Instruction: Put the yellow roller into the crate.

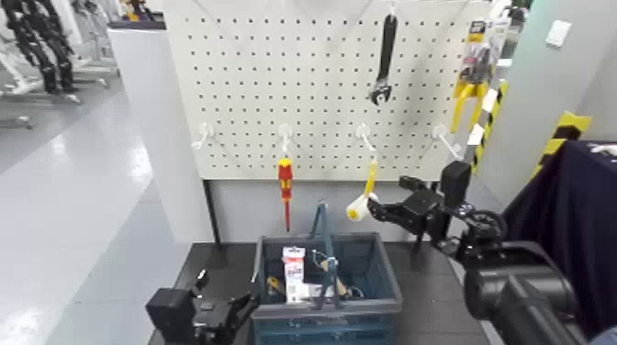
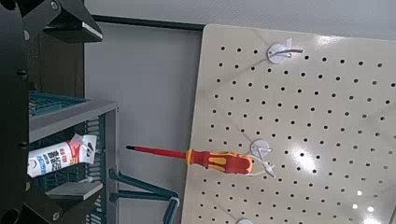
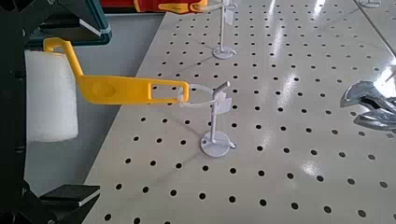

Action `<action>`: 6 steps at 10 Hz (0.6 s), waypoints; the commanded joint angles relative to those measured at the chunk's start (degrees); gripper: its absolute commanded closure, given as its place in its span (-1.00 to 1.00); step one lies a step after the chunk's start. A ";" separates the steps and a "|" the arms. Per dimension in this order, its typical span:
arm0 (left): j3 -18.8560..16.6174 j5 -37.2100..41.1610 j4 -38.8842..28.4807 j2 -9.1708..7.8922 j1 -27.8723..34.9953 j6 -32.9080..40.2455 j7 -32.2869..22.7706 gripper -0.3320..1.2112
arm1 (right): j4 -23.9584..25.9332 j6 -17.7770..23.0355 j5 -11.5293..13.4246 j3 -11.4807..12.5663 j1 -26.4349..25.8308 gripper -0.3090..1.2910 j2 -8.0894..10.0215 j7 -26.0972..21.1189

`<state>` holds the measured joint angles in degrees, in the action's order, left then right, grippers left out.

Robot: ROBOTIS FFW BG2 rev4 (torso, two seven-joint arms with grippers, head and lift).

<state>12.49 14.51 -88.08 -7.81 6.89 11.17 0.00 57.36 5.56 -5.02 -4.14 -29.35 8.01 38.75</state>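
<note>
1. The yellow roller is hanging on a white hook of the pegboard, handle up, cream head at the bottom, just above and behind the crate.
2. The right gripper is reaching in from the right and sitting at the roller head; in the right wrist view the white head is lying between the two dark fingers, which are spread on either side of it (real contact is hard to judge).
3. In that same view the handle's loop end is sitting on the hook's wire, so the roller is not off the board.
4. The crate is standing on the dark table below the pegboard, its tall middle handle upright, with a white packet and small items inside.
5. The left gripper is waiting low at the crate's left front corner, fingers spread, holding nothing.
6. A red-and-yellow screwdriver is hanging on the hook to the left of the roller, tip down (also showing in the left wrist view).
7. A black wrench and yellow-handled pliers are hanging higher on the board.
</note>
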 commanded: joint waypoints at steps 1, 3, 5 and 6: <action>0.17 0.00 0.11 0.08 -0.21 -0.01 0.00 -0.35 | -6.30 2.70 -0.08 -1.22 -3.96 -0.44 -0.54 0.98; 0.35 0.00 0.19 0.16 -0.30 -0.01 0.00 -0.34 | -8.85 3.32 -0.08 -1.30 -5.63 -0.44 -0.72 2.12; 0.52 -0.09 0.19 0.16 -0.47 -0.18 0.00 -0.35 | -13.15 4.72 -0.87 -1.30 -7.74 -0.44 -1.51 4.67; 0.61 -0.09 0.19 0.16 -0.65 -0.27 0.00 -0.34 | -13.42 4.72 -0.96 -1.30 -7.91 -0.42 -1.60 4.93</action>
<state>13.03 14.43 -87.89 -7.64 6.33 10.97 0.00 44.28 10.21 -5.86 -5.45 -37.06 6.55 43.71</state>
